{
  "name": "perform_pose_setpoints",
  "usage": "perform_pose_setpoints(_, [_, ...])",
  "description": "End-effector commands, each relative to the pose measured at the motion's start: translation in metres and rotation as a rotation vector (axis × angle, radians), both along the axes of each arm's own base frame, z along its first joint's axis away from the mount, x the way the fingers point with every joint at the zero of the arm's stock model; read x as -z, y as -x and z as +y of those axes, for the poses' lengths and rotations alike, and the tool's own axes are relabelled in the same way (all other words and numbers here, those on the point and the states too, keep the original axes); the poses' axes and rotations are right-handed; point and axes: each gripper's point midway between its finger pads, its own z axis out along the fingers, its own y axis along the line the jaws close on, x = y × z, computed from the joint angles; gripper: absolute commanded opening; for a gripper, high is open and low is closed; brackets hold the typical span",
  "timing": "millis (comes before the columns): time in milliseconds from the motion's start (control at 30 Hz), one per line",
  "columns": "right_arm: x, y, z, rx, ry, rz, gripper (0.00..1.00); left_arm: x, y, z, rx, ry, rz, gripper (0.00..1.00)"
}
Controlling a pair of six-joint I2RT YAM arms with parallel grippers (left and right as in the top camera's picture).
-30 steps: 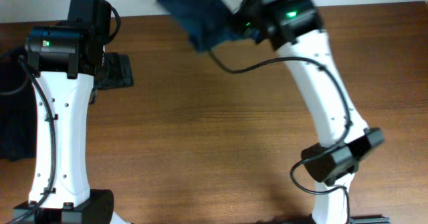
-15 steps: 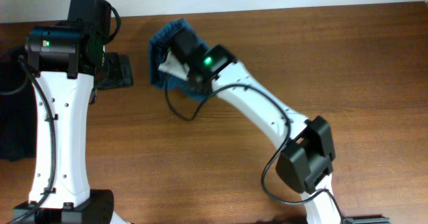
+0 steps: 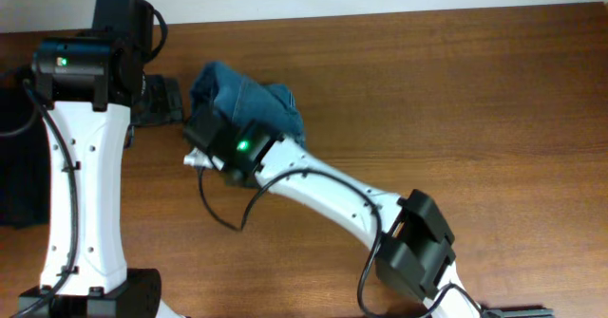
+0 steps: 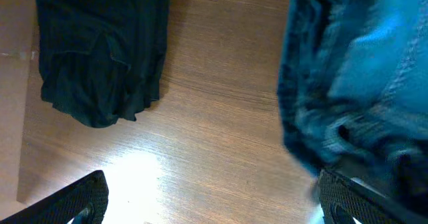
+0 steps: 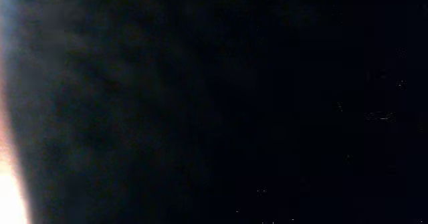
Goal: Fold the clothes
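Right end effector [image 3: 207, 130] clamps bunched denim jeans [image 3: 242, 98] at counter's [image 3: 446, 90] 11 o'clock, probably for spreading; left end effector [image 4: 214, 207] gapes empty.

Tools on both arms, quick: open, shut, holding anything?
Left tool: open, holding nothing.
Right tool: closed on the bundled medium-blue denim jeans.
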Motion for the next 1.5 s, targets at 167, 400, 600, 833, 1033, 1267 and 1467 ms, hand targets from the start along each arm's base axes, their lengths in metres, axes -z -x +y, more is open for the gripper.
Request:
perform_pose_setpoints(167, [0.041, 0.029, 0.008, -0.042, 0.029, 0.049, 0.24, -0.003, 0.001, -0.003, -0.002, 0.009, -0.016, 0.99])
perform_pose_setpoints(400, [0.024, 0.01, -0.005, 0.05, 0.034, -0.043, 0.99, -0.003, 0.001, -0.003, -0.002, 0.009, -0.016, 0.99])
perform_pose_setpoints(600, [0.004, 0.008, -0.006, 0.056, -0.005, -0.066, 0.99, -0.003, 0.001, -0.003, -0.002, 0.009, -0.016, 0.99])
perform_pose_setpoints(833, [-0.026, 0.027, 0.0, 0.042, -0.125, -0.001, 0.99, -0.003, 0.001, -0.003, -0.002, 0.009, -0.016, 0.99])
perform_pose_setpoints(1033, [-0.035, 0.048, -0.01, 0.045, -0.136, 0.083, 0.99, -0.003, 0.001, -0.003, -0.002, 0.009, -0.016, 0.99])
perform_pose_setpoints(1267, [-0.078, 0.031, -0.032, 0.241, -0.258, -0.003, 0.99, -0.003, 0.001, -0.003, -0.002, 0.009, -0.016, 0.99])
perform_pose_setpoints(1467, [-0.105, -0.02, -0.076, 0.521, -0.433, -0.041, 0.97, -0.003, 0.001, -0.003, -0.002, 0.009, -0.016, 0.99])
